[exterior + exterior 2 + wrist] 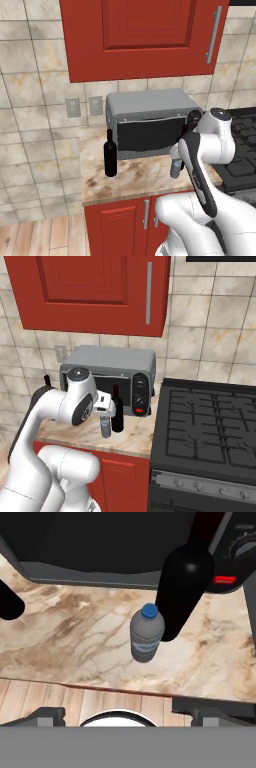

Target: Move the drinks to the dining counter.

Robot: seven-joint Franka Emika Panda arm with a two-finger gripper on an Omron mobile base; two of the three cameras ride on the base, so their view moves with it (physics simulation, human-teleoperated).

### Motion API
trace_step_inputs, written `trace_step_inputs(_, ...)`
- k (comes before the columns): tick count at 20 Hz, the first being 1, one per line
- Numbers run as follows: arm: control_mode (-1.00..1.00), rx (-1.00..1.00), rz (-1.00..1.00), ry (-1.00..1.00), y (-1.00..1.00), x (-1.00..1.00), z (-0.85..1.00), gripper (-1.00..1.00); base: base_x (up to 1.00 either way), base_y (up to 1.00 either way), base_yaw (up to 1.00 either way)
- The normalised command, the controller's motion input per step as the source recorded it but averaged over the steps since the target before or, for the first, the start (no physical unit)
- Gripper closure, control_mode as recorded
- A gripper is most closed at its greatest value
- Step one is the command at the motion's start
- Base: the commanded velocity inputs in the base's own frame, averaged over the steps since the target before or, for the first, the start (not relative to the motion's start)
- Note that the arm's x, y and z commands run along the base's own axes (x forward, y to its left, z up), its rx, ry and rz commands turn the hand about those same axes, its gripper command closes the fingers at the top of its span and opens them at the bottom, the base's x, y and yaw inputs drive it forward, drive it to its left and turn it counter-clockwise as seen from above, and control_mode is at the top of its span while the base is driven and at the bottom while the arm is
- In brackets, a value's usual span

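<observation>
My gripper point(106, 406) hangs above the front part of the narrow marbled countertop point(135, 181), fingers spread wide with nothing between them; in the hand view my two dark finger tips point(192, 704) stand far apart at the bottom.

Straight below me stands one water bottle point(146, 633), clear with a blue cap and a pale label, upright on the stone near the counter's front edge. In the right base view the same water bottle point(105, 427) sits just under my hand, and in the left base view its lower part point(175, 168) peeks out beside my forearm.

Just behind the water bottle, close beside it, stands a black wine bottle point(182, 587), upright; from the right base camera this wine bottle point(117, 411) is in front of the oven's door. I cannot tell whether the two touch.

A second black wine bottle point(110, 154) stands well apart, toward the counter's left end, in front of the oven's left corner; its base shows at the left edge of my hand view point(9, 602). So I count three drinks: two wine, one water, all on this narrow counter.

Behind them sits one grey toaster oven point(150, 122) against the tiled wall point(35, 100), with one red wall cabinet point(145, 35) above. One black stove point(210, 426) adjoins the counter on the right.
</observation>
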Motion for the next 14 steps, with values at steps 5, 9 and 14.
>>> trace_step_inputs(5, -1.0, 0.0, 0.0, 0.0, 0.0, 0.14, -0.14, -1.0, 0.0, 0.0, 0.0)
trace_step_inputs(9, -1.0, 0.02, 0.0, 0.0, 0.0, 0.21, -0.11, -1.0, 0.0, 0.0, 0.0)
trace_step_inputs(14, -1.0, 0.04, 0.0, 0.0, -0.02, 0.28, -0.09, -1.0, 0.0, 0.0, 0.0)
